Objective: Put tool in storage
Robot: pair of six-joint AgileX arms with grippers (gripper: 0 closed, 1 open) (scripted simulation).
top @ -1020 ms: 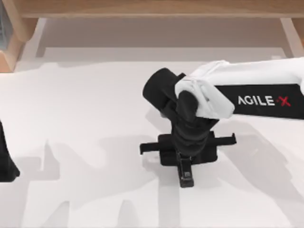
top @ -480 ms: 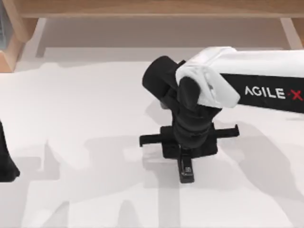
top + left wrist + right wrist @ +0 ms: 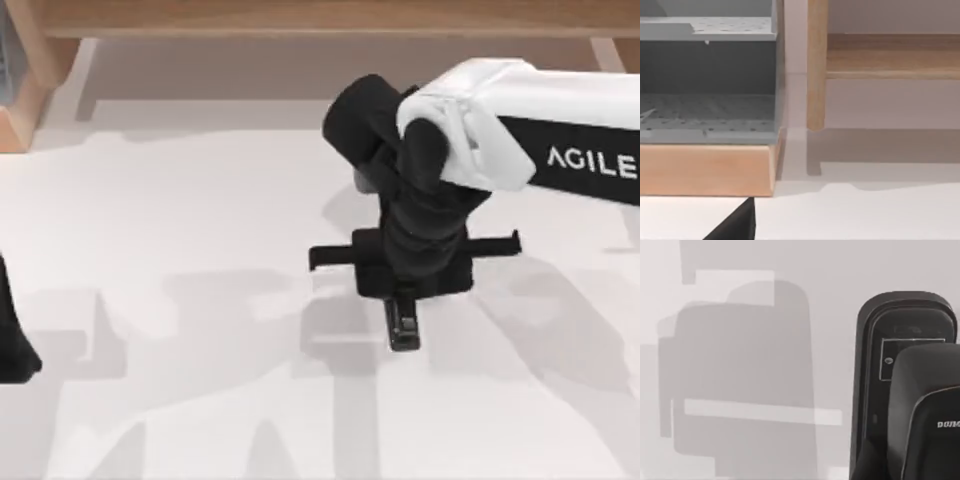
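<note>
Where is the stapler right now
In the top view the stapler sits right of the table's centre, poking out from under the right gripper, which is shut on it.

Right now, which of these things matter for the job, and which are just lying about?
In the job: slim black oblong stapler; right claw, closed on it; wooden storage rack with grey perforated shelves.
Just there: white table; left claw, parked at the table's left edge.
</note>
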